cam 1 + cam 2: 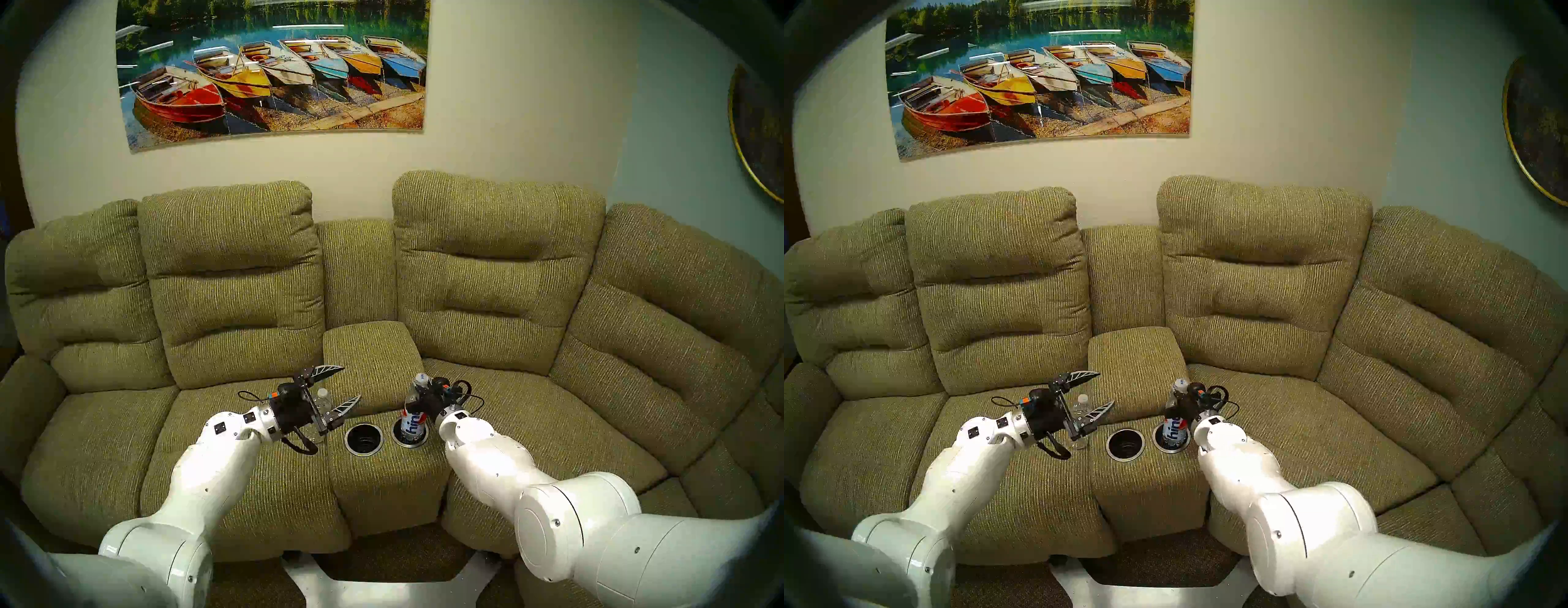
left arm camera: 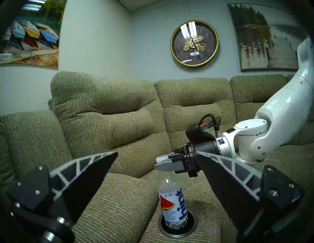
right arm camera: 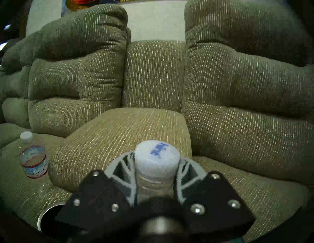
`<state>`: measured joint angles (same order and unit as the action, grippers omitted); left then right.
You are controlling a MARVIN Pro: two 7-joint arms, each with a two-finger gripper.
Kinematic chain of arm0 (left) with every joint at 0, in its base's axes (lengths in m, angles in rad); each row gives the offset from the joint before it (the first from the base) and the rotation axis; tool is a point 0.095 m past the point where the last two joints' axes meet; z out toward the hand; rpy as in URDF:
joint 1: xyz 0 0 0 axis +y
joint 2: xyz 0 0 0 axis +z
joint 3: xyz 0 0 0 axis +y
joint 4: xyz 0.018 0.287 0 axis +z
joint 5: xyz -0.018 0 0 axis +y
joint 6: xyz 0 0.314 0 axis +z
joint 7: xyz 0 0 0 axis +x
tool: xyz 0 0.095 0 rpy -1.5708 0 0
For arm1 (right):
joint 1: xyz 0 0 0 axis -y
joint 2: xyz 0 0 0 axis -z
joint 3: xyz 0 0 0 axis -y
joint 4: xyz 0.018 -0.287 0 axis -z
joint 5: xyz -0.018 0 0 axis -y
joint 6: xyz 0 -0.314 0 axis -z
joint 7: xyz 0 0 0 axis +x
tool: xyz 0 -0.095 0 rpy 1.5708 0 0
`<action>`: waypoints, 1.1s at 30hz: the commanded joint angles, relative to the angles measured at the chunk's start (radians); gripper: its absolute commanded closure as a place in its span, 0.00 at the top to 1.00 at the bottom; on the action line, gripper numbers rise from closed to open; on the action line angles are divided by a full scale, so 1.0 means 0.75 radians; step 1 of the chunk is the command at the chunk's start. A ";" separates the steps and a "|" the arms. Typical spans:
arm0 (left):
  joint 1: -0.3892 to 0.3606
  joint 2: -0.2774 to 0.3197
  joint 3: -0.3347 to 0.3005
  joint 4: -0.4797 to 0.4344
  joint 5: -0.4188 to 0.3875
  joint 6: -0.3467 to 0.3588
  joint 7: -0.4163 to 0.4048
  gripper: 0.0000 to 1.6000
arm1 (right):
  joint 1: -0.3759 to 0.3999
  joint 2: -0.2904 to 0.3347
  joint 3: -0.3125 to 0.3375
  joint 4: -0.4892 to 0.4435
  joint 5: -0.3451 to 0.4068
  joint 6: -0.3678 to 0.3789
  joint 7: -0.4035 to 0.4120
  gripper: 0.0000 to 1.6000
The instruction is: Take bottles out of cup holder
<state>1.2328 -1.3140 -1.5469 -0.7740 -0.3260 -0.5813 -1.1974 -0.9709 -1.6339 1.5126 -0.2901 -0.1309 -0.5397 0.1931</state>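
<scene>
The cup holder is two silver-rimmed recesses in the olive console. The left recess (image 1: pixel 364 439) (image 1: pixel 1124 443) is empty. The taller bottle (image 1: pixel 415 420) (image 1: pixel 1175 426) (image 2: pixel 171 200), with a white, blue and red label, stands with its base in the right recess (image 1: pixel 399 440) (image 2: pixel 177 232). My right gripper (image 1: pixel 418 392) (image 1: pixel 1180 397) (image 3: pixel 155 169) is shut on its neck just under the white cap (image 3: pixel 157 152). The shorter bottle (image 1: pixel 323 399) (image 1: pixel 1082 407) (image 3: pixel 33 159) stands upright on the seat left of the console. My left gripper (image 1: pixel 350 382) (image 1: pixel 1105 388) (image 2: pixel 157 152) is open and empty beside it.
A raised padded armrest (image 1: pixel 373 352) sits right behind the cup holder. Sofa backrests (image 1: pixel 233 276) rise behind both seats. A seat cushion (image 1: pixel 530 424) stretches to the right of the console. A boat picture (image 1: pixel 271 72) and a clock (image 2: pixel 194 43) hang on the walls.
</scene>
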 commanded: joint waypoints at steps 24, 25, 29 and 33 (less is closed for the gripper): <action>-0.006 0.000 -0.006 -0.023 0.001 0.000 -0.005 1.00 | -0.235 0.183 0.104 -0.518 -0.084 0.083 -0.293 0.00; -0.006 0.000 -0.006 -0.023 0.002 0.000 -0.005 1.00 | -0.243 0.184 0.108 -0.534 -0.086 0.099 -0.297 0.00; -0.004 0.000 -0.007 -0.026 0.003 0.002 -0.004 1.00 | -0.260 0.183 0.128 -0.562 -0.086 0.141 -0.303 0.00; -0.003 0.000 -0.008 -0.029 0.004 0.004 -0.003 1.00 | -0.226 0.177 0.139 -0.476 -0.086 0.132 -0.307 0.00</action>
<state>1.2335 -1.3160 -1.5520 -0.7754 -0.3226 -0.5812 -1.1997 -1.1659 -1.4990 1.6099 -0.6559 -0.2030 -0.4335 -0.0269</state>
